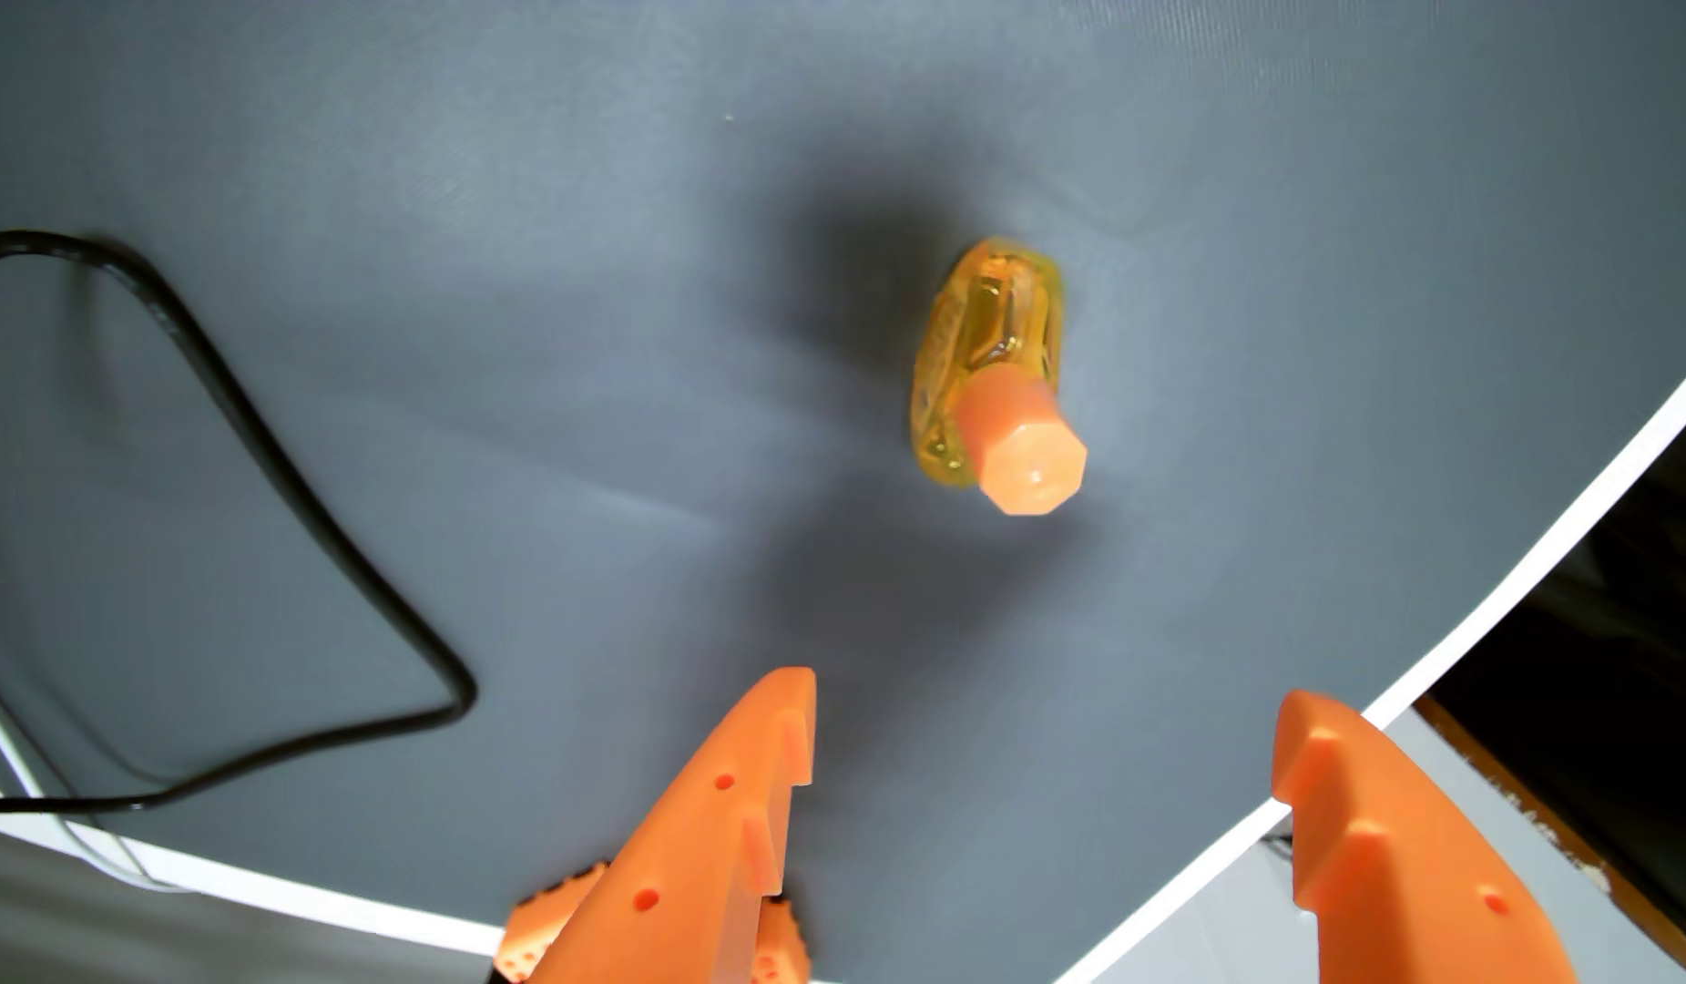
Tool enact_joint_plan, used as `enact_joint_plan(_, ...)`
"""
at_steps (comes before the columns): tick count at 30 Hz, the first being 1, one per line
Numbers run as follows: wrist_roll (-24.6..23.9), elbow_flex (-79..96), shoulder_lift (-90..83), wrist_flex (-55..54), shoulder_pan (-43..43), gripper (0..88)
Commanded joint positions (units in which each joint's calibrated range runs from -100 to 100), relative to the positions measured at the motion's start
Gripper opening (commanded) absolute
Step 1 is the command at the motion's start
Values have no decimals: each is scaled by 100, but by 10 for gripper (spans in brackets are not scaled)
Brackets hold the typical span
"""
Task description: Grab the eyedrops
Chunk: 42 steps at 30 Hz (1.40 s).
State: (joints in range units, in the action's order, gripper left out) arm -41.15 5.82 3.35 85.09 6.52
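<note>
The eyedrops [995, 378] are a small clear yellow-orange bottle with a pale orange faceted cap, standing on the grey mat right of centre in the wrist view, cap toward the camera. My gripper [1042, 705] comes in from the bottom edge with two orange toothed fingers. It is open, with a wide gap and nothing between the fingers. The bottle stands beyond the fingertips, apart from both, roughly in line with the gap.
The grey mat [536, 426] has a white rim curving along the bottom and right. A black cable [347, 558] loops over the mat's left side. Off the mat's right edge lie a pale surface and a dark area [1615, 606].
</note>
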Motion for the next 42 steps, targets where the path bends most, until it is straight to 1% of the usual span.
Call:
enact_joint_plan(1,34,350,-42,-500,-28,278)
enact_joint_plan(8,-7,1430,-33,-2049,-3,278)
enact_joint_plan(12,-7,1799,9,-2585,-3,278)
enact_joint_plan(21,14,1763,451,-2871,-12,277)
enact_joint_plan(34,40,1772,553,-2992,-37,271)
enact_joint_plan(37,40,1835,621,-3243,-28,270)
enact_joint_plan(42,40,1835,671,-3286,-28,270)
